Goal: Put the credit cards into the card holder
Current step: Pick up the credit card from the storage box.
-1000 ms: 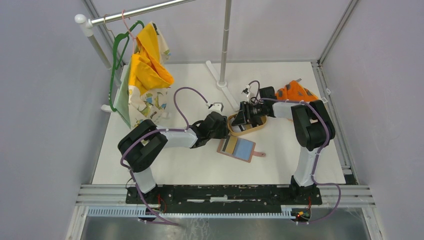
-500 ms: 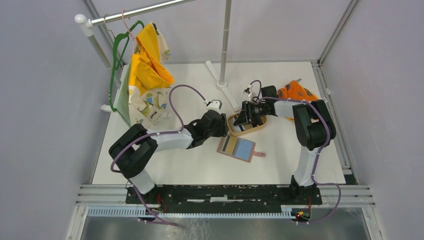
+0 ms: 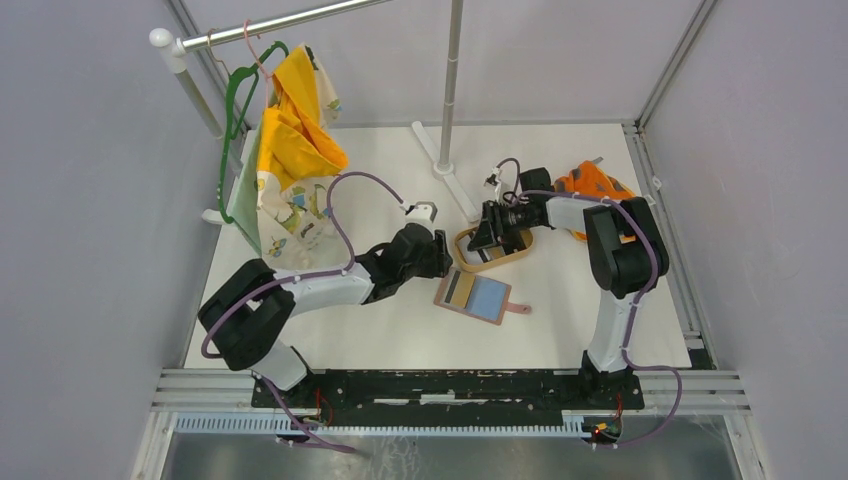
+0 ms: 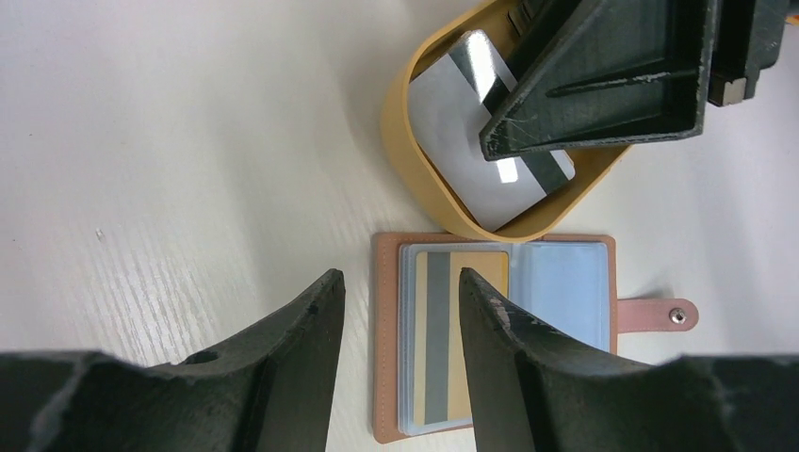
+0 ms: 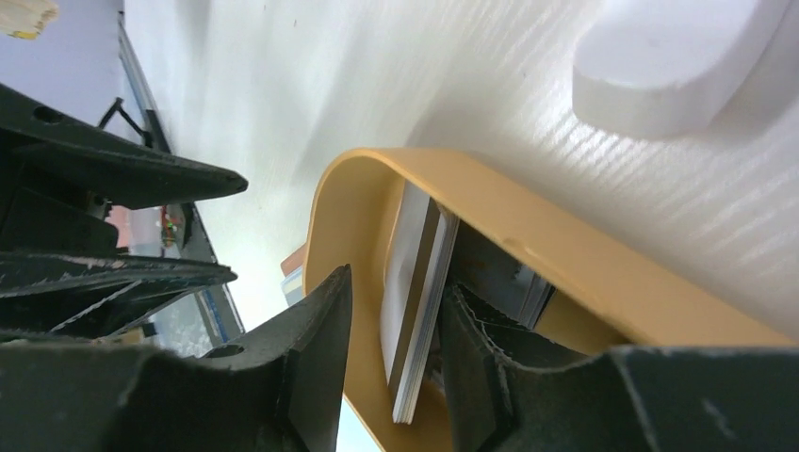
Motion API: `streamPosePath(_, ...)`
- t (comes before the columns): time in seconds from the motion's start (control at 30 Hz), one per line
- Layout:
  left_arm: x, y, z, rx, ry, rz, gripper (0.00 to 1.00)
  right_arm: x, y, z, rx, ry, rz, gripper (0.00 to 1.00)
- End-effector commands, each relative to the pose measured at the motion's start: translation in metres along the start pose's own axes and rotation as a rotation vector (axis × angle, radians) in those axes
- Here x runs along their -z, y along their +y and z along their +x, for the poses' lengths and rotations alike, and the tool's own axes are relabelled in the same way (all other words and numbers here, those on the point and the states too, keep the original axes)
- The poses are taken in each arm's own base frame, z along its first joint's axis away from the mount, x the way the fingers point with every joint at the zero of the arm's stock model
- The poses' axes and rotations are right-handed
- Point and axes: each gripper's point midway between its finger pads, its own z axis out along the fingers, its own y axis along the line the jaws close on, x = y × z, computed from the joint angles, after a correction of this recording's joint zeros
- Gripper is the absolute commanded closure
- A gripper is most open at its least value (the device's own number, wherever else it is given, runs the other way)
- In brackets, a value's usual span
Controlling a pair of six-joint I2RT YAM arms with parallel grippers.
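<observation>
Glossy plastic credit cards (image 4: 471, 141), matt leather-like card holder (image 4: 565, 301), smooth light-wood tray (image 4: 413, 179)

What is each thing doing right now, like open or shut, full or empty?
card holder: open flat, one yellowish card tucked inside.
tray: holding loose cards.
left hand: open, empty, above the card holder.
right hand: open, down in the tray, fingers either side of the cards.
</observation>
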Motion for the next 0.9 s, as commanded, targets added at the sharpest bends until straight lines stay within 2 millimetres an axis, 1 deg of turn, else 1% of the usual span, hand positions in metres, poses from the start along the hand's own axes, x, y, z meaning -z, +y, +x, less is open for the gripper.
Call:
streamPosePath(0.0, 0.011, -0.006, -0.013, -0.011, -0.045, 0.037, 0.45, -0.007, -0.007, -0.006, 0.096, 0.039, 0.075, 0.56)
streamPosePath(0.03, 0.011, -0.006, -0.013, -0.010, -0.046, 0.039, 0.45, -0.008, -0.007, -0.006, 0.105, 0.044, 0.083, 0.56)
streamPosePath(0.23, 0.014, -0.006, -0.012, -0.006, -0.045, 0.043, 0.45, -0.011, -0.009, -0.004, 0.111, 0.060, 0.101, 0.70)
streamPosePath(0.33, 0.016, -0.007, -0.013, -0.006, -0.049, 0.047, 0.45, -0.012, -0.010, -0.002, 0.108, 0.066, 0.091, 0.83)
streamPosePath(0.4, 0.017, -0.006, -0.014, -0.005, -0.051, 0.047, 0.45, -0.012, -0.004, -0.003, 0.111, 0.064, 0.067, 0.93)
streamPosePath(0.47, 0.018, -0.006, -0.014, -0.003, -0.052, 0.047, 0.45, -0.009, 0.002, -0.007, 0.110, 0.051, 0.039, 0.99)
streamPosePath(0.57, 0.020, -0.005, -0.014, -0.003, -0.054, 0.046, 0.45, -0.002, 0.012, -0.013, 0.091, 0.012, -0.022, 0.99)
streamPosePath(0.67, 0.021, -0.005, -0.014, -0.001, -0.056, 0.049, 0.45, 0.003, 0.016, -0.016, 0.071, -0.014, -0.055, 0.96)
streamPosePath(0.7, 0.021, -0.006, -0.015, -0.001, -0.057, 0.051, 0.45, 0.004, 0.017, -0.016, 0.064, -0.020, -0.065, 0.95)
streamPosePath(0.73, 0.021, -0.006, -0.015, -0.001, -0.057, 0.052, 0.45, 0.004, 0.017, -0.015, 0.057, -0.020, -0.069, 0.90)
streamPosePath(0.8, 0.022, -0.007, -0.015, -0.001, -0.058, 0.053, 0.45, 0.004, 0.016, -0.015, 0.055, -0.021, -0.072, 0.84)
streamPosePath(0.87, 0.022, -0.007, -0.015, -0.001, -0.057, 0.052, 0.45, 0.003, 0.017, -0.013, 0.048, -0.015, -0.085, 0.80)
